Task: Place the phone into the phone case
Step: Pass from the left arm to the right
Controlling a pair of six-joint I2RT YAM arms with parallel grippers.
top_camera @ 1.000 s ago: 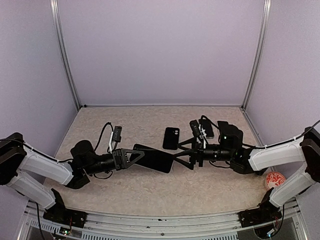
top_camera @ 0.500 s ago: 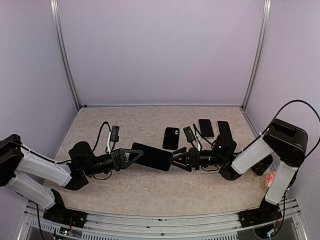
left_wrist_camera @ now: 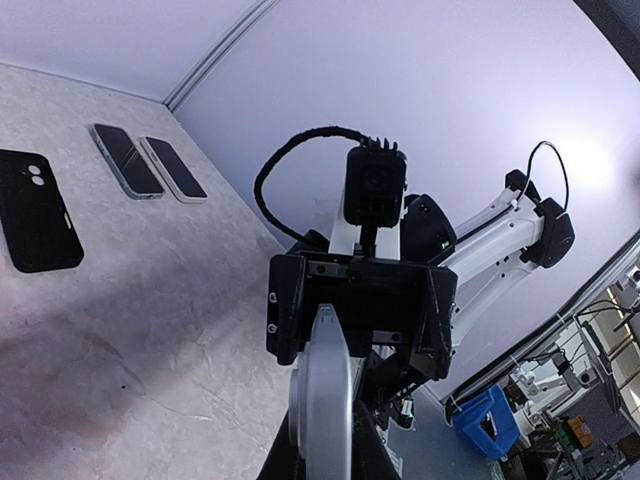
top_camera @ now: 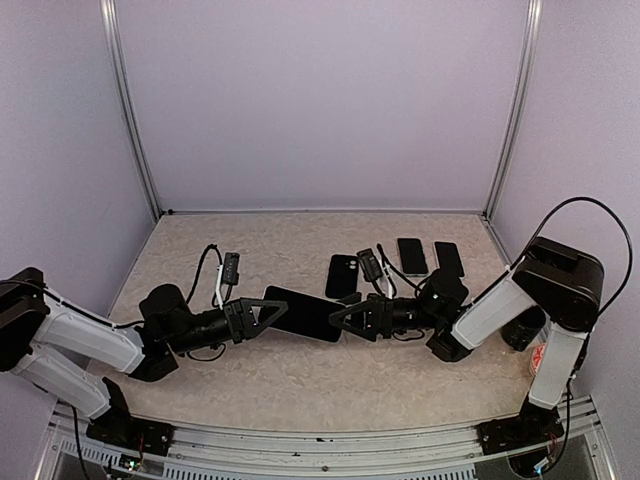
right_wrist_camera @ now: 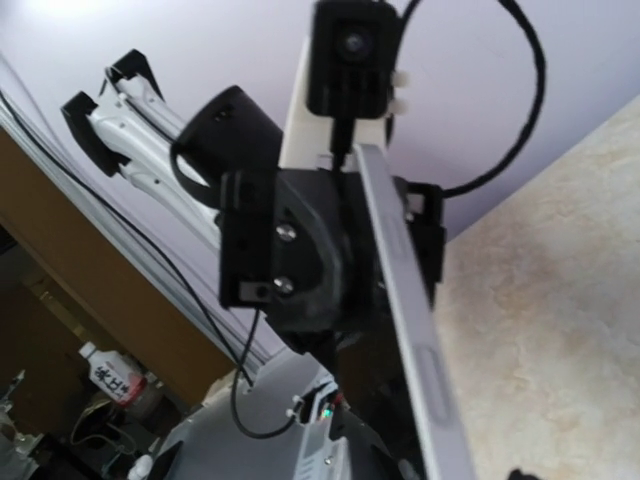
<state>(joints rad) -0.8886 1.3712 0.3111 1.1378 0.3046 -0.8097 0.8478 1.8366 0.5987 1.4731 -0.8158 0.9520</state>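
My left gripper (top_camera: pixel 262 313) is shut on the left end of the phone case (top_camera: pixel 305 313) and holds it level above the table. From above, a glossy black phone face fills the case. I cannot tell how deep the phone sits. In the left wrist view the pale grey case (left_wrist_camera: pixel 325 400) runs edge-on out of my left gripper (left_wrist_camera: pixel 322 465). My right gripper (top_camera: pixel 338 315) faces it at the case's right end. There the right gripper (left_wrist_camera: pixel 360 310) stands open, one finger on each side of the case with a gap to it. The right wrist view shows the case rim (right_wrist_camera: pixel 405 300).
A black case with two camera holes (top_camera: pixel 342 275) lies on the table just behind the held case. Two more phones (top_camera: pixel 412 256) (top_camera: pixel 448 258) lie side by side at the back right. Purple walls enclose the table on three sides.
The right arm has swung left; its gripper has come up to the case's right end and its jaws have narrowed somewhat. The left arm and the case have not moved.
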